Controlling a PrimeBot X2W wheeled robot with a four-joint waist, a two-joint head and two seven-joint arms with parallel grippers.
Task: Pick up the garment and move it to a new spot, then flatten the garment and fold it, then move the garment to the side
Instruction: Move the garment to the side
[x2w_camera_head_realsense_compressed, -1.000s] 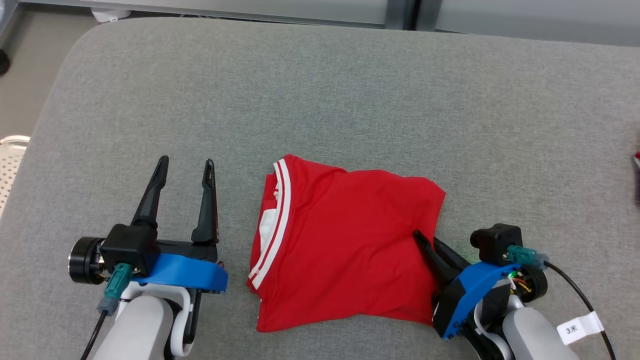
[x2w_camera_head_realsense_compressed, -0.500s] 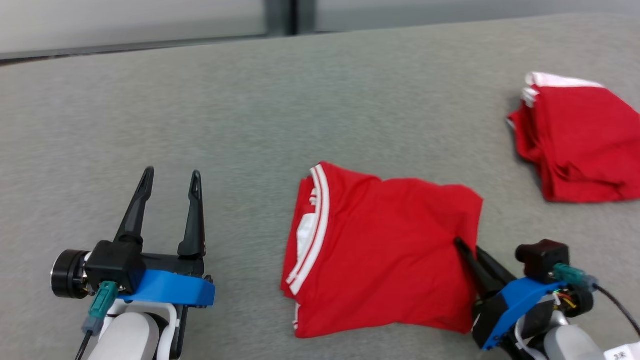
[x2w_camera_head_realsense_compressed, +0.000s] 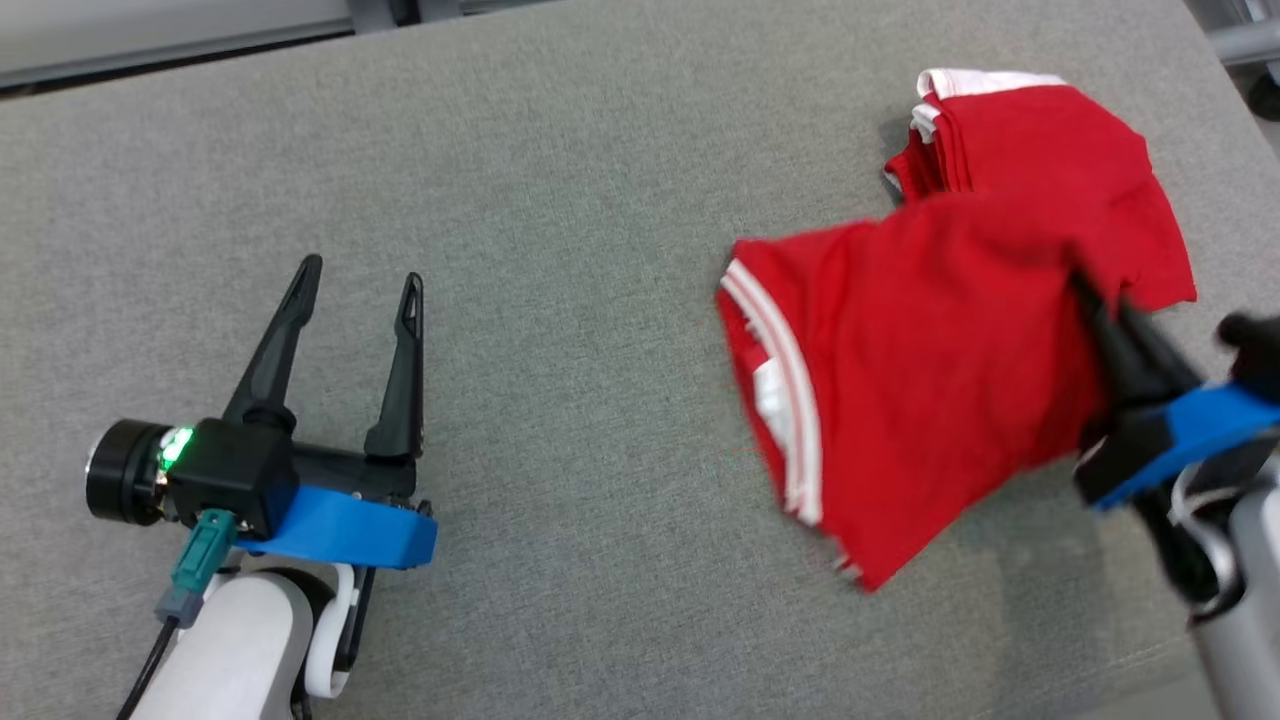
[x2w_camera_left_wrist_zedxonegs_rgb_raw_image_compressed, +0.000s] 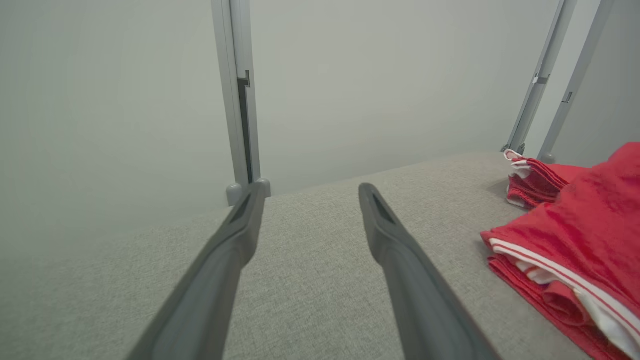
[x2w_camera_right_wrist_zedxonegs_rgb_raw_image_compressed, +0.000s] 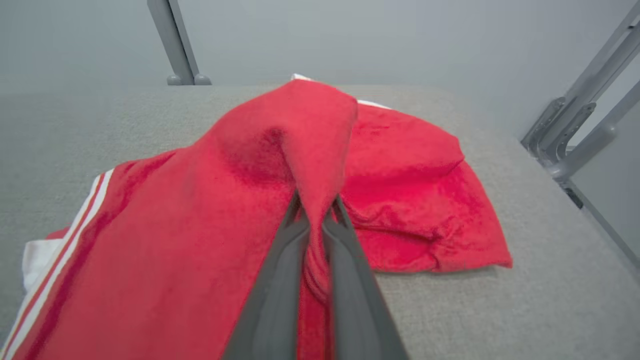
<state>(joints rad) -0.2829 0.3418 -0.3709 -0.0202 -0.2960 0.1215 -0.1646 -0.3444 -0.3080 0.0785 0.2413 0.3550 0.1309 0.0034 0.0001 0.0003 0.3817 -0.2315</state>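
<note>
The folded red garment (x2w_camera_head_realsense_compressed: 900, 350) with white-striped trim hangs partly lifted off the grey padded table (x2w_camera_head_realsense_compressed: 560, 180), its striped edge drooping toward the surface. My right gripper (x2w_camera_head_realsense_compressed: 1085, 285) is shut on the garment's right edge; in the right wrist view the cloth (x2w_camera_right_wrist_zedxonegs_rgb_raw_image_compressed: 200, 210) bunches up between the fingers of that gripper (x2w_camera_right_wrist_zedxonegs_rgb_raw_image_compressed: 315, 200). My left gripper (x2w_camera_head_realsense_compressed: 362, 272) stands open and holds nothing at the lower left, well apart from the garment. The left wrist view has that gripper (x2w_camera_left_wrist_zedxonegs_rgb_raw_image_compressed: 312, 192) open over bare table, with the garment (x2w_camera_left_wrist_zedxonegs_rgb_raw_image_compressed: 575, 240) at the right.
A second folded red garment (x2w_camera_head_realsense_compressed: 1020, 130) lies at the table's far right corner, partly behind the held one, and shows as the red pile (x2w_camera_right_wrist_zedxonegs_rgb_raw_image_compressed: 415, 190) and the stack (x2w_camera_left_wrist_zedxonegs_rgb_raw_image_compressed: 530, 177). Metal frame posts (x2w_camera_right_wrist_zedxonegs_rgb_raw_image_compressed: 565, 135) stand beyond the right edge.
The head camera has swung to the right. My right gripper has lifted the garment off the table and carried it right, toward the second red garment. The left gripper stays open but has moved over the table.
</note>
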